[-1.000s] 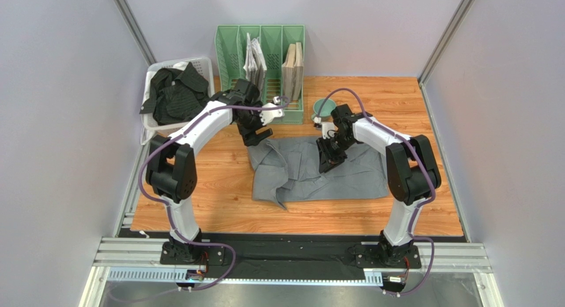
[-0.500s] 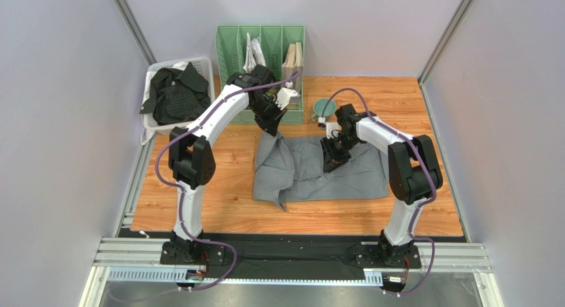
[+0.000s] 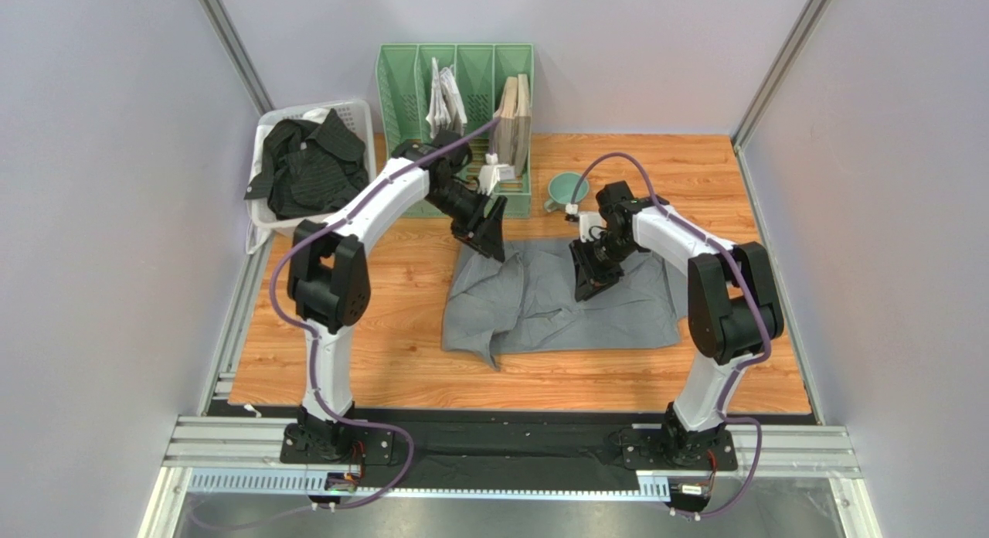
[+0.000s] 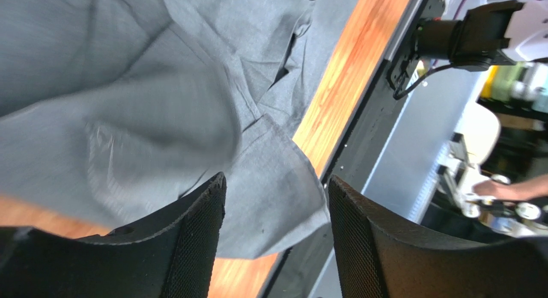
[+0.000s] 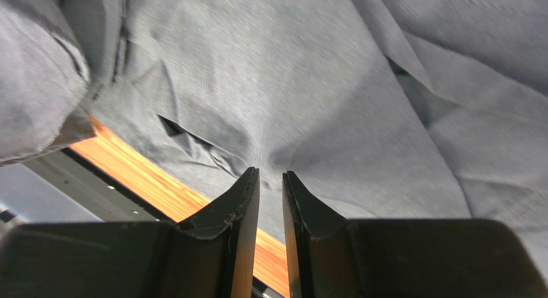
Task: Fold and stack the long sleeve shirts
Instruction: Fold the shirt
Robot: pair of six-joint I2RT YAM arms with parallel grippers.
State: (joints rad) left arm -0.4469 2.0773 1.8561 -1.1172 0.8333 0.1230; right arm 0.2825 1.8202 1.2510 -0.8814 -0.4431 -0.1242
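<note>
The grey long sleeve shirt lies rumpled on the wooden table, with its left side folded over. A black long sleeve shirt is heaped in the white basket at the far left. My left gripper hovers over the grey shirt's far left corner. In its wrist view that left gripper is open and empty, grey shirt below. My right gripper sits on the shirt's middle. Its jaws are nearly together, tips in a pucker of grey shirt.
A green slotted file rack holding papers stands at the back of the table. A teal cup sits just behind the right arm. Grey walls close in both sides. The black base rail runs along the near edge.
The left gripper closed on the shirt's far left corner, lifted it, then opened and let it drop flatter. The right gripper slid slightly to the far right on the shirt.
</note>
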